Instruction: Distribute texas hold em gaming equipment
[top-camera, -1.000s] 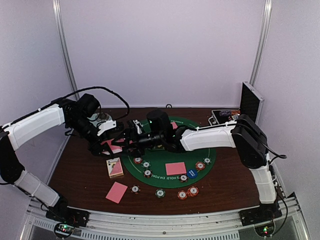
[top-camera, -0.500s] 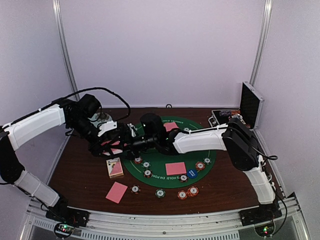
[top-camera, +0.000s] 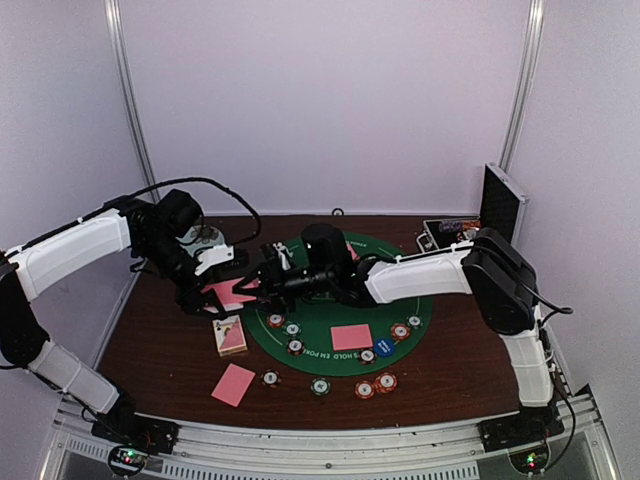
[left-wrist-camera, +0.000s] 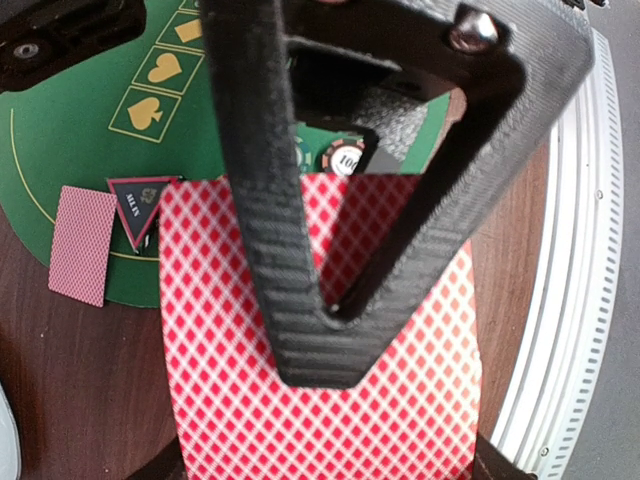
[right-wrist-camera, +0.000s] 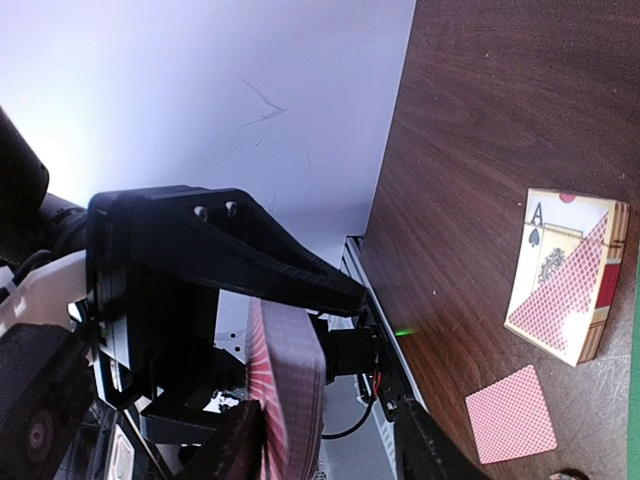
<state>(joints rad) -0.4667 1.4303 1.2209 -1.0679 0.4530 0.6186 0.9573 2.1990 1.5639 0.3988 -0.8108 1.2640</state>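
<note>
My left gripper (top-camera: 215, 293) is shut on a deck of pink-backed cards (top-camera: 228, 291) and holds it above the table's left side. In the left wrist view the gripper (left-wrist-camera: 320, 345) clamps the checked deck (left-wrist-camera: 400, 410). My right gripper (top-camera: 262, 281) is open, facing the deck from the right. In the right wrist view its fingers (right-wrist-camera: 235, 445) stand either side of the deck's edge (right-wrist-camera: 290, 390). Single cards lie on the green mat (top-camera: 351, 337) and near the front edge (top-camera: 233, 384). Striped chips (top-camera: 293, 329) and a blue disc (top-camera: 384, 347) lie on the mat. A black-red triangle marker (left-wrist-camera: 140, 205) shows in the left wrist view.
A card box (top-camera: 230, 335) lies left of the green mat (top-camera: 320, 318); it also shows in the right wrist view (right-wrist-camera: 565, 290). More chips (top-camera: 364, 389) sit off the mat's front. The open aluminium case (top-camera: 497, 205) stands back right. A pale plate (top-camera: 197, 238) sits back left.
My right gripper pushed left toward the deck, then drew back a little to the right. The left gripper kept hold of the deck, almost still.
</note>
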